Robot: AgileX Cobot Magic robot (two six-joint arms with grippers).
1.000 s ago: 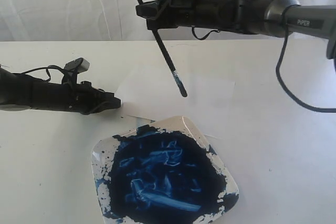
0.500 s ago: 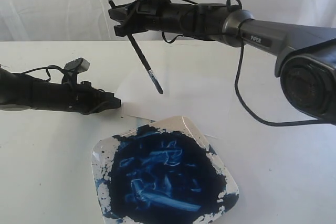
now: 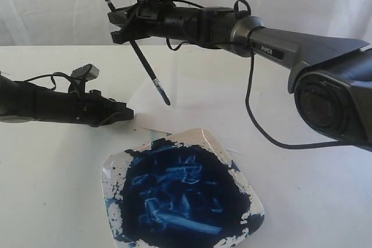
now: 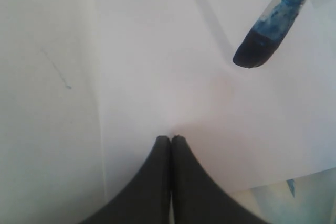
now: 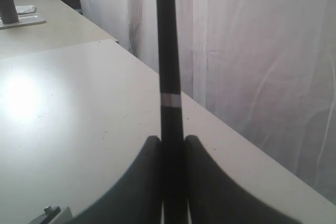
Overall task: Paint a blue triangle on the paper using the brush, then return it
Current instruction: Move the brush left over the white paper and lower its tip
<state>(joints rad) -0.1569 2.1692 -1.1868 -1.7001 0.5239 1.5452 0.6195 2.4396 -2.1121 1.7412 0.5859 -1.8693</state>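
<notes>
My right gripper (image 3: 125,27) is shut on the black handle of the brush (image 3: 142,62) and holds it tilted in the air. The paint-loaded bristle tip (image 3: 167,100) hangs above the white paper (image 3: 197,108). In the right wrist view the handle (image 5: 167,51) rises between the fingers of the right gripper (image 5: 171,139). My left gripper (image 3: 129,114) lies low at the paper's left edge, shut and empty. In the left wrist view the left gripper (image 4: 171,138) rests over the paper (image 4: 173,66), and the blue brush tip (image 4: 265,40) hovers beyond it. No blue triangle shows on the paper.
A white square dish (image 3: 110,169) filled with dark-blue paint sits in front of the paper, near the table's front edge. A white curtain (image 3: 52,4) hangs behind the table. In the right wrist view a brown object (image 5: 6,3) stands far off on another table.
My right arm has swung left with the brush. The bristle tip has moved left over the paper towards the left gripper. The left arm has stayed still.
</notes>
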